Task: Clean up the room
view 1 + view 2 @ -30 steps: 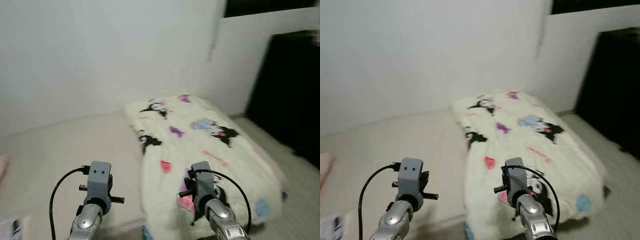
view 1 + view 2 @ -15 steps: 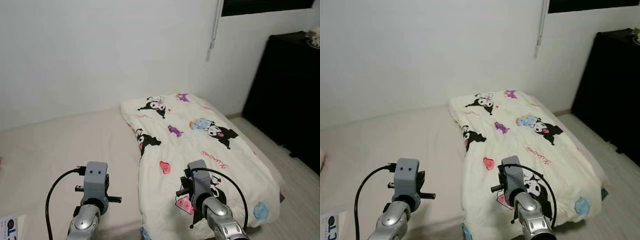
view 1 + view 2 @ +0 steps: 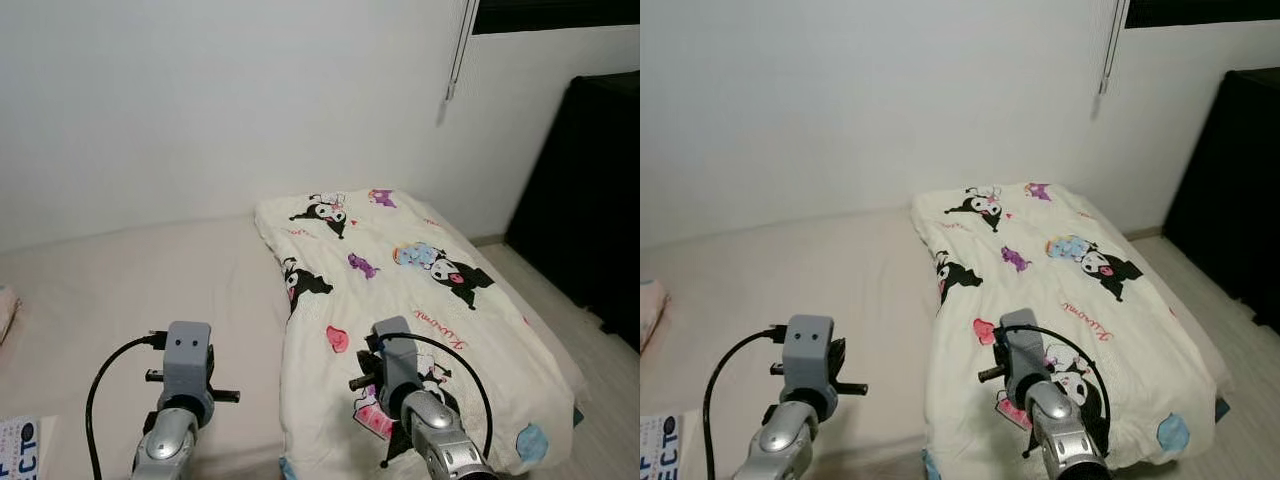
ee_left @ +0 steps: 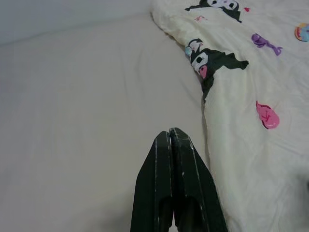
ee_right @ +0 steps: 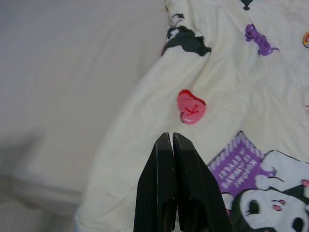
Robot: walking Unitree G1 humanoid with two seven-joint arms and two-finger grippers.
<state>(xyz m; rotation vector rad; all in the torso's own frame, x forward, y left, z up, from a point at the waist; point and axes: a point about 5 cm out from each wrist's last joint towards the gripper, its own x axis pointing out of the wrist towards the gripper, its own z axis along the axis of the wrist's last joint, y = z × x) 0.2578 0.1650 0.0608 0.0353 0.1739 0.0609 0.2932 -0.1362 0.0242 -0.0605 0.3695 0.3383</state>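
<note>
Left end effector (image 4: 170, 137): at 7 o'clock, low and close. Its two black fingers are pressed together with nothing between them. It hangs over the bare part of the bed.
Right end effector (image 5: 172, 141): at 5 o'clock, low and close. Its fingers are pressed together too, holding nothing. It hangs over the near side edge of the blanket, close to a pink heart.
Paper (image 3: 18, 444): at 8 o'clock, a small printed sheet lies at the near corner of the bed.
Bed (image 3: 130, 290): a wide pale sheet, flat and bare from the middle out to 9 o'clock. That is the open room for moving.
Blanket (image 3: 420, 290): cream, with black, pink and purple cartoon prints. It lies flat on the bed's right half. Its long way runs from near, at 5 o'clock, to far, at 12 o'clock. Its left edge is a soft wavy line down the middle of the bed. Its right edge hangs toward the floor.
Floor (image 3: 610, 350): a pale strip at 3 o'clock, beside the bed.
Cabinet (image 3: 590, 190): black and tall, at 2 o'clock.
Wall (image 3: 200, 100): white, right behind the bed's far edge.
</note>
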